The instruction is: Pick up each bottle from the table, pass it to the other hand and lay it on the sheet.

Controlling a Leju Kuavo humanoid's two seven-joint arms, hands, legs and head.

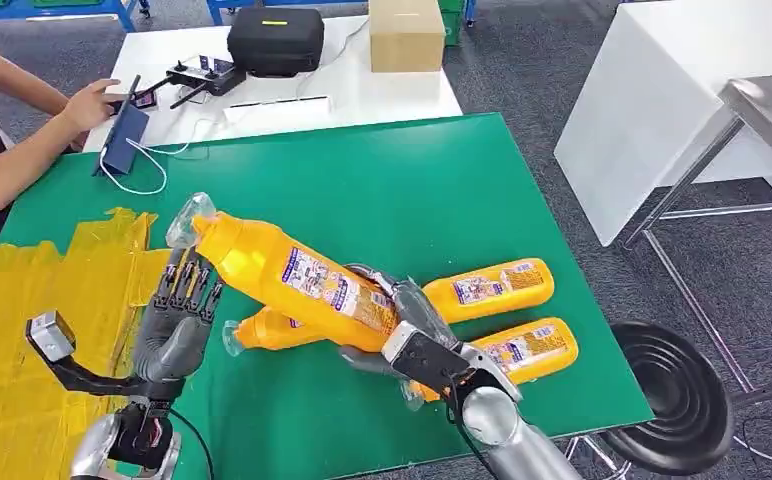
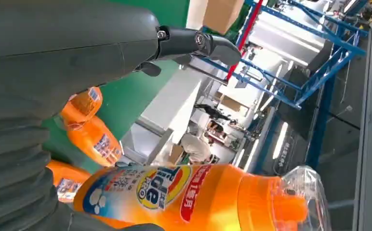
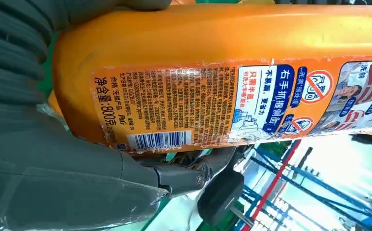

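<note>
Aloft, right hand (image 1: 417,340) grasps the orange bottle (image 1: 292,280); left hand (image 1: 177,320), fingers spread, holds nothing.

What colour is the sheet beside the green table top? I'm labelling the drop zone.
Yellow. The sheet shows best in the head view.

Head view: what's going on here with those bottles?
The right hand grips a raised orange bottle by its base end, cap pointing toward the left hand, which is open beside the bottle's neck and not gripping it. The handover is not yet done. Three more bottles lie on the green table. The yellow sheet to the left has no bottle on it. A person at the far white table handles a tablet.
</note>
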